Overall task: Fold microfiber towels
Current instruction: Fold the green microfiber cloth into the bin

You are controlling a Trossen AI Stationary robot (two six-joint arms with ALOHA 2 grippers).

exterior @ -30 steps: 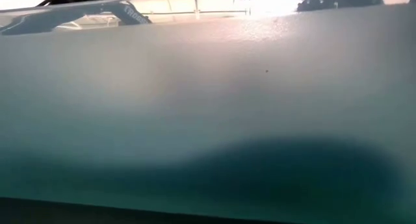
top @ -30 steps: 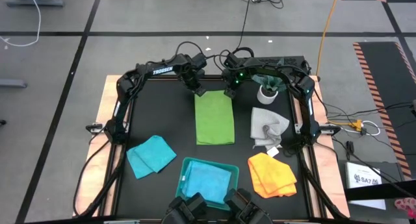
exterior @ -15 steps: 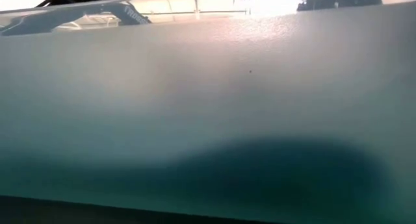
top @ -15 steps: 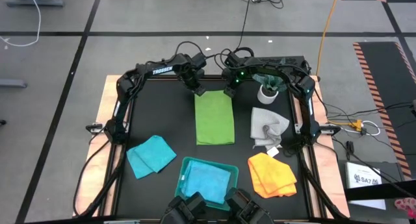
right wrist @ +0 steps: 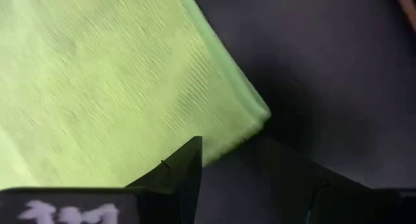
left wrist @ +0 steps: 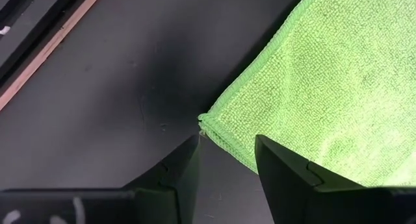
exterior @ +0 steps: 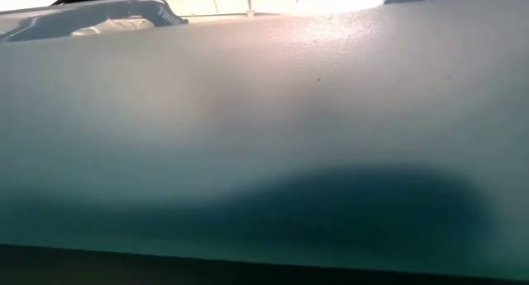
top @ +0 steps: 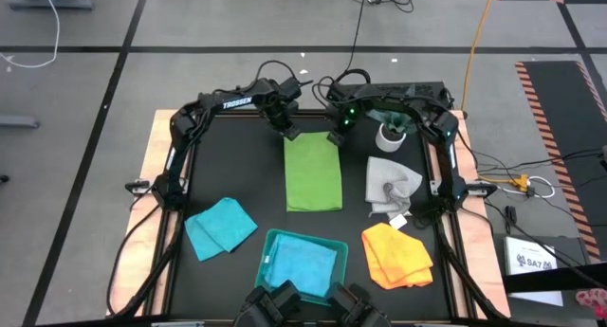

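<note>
Arms reached in from both sides of the counter (top: 237,175) and bent toward the far edge of the lime green towel (top: 313,172), which lay flat in a folded oblong at the middle. The left gripper (top: 291,133) hung over that towel's far left corner, jaws parted, the corner lying just ahead of its fingers (left wrist: 286,178) and not pinched. The right gripper (top: 335,136) hung over the far right corner, jaws likewise apart and holding nothing. White lettering reading TROSSEN (top: 237,103) ran along the left arm. Relative to the green towel, a turquoise towel (top: 220,227) lay near-left, another sat in the teal tray (top: 269,244) at the near side, the grey-white towel (top: 391,185) lay right, the yellow-orange towel (top: 396,255) near-right
</note>
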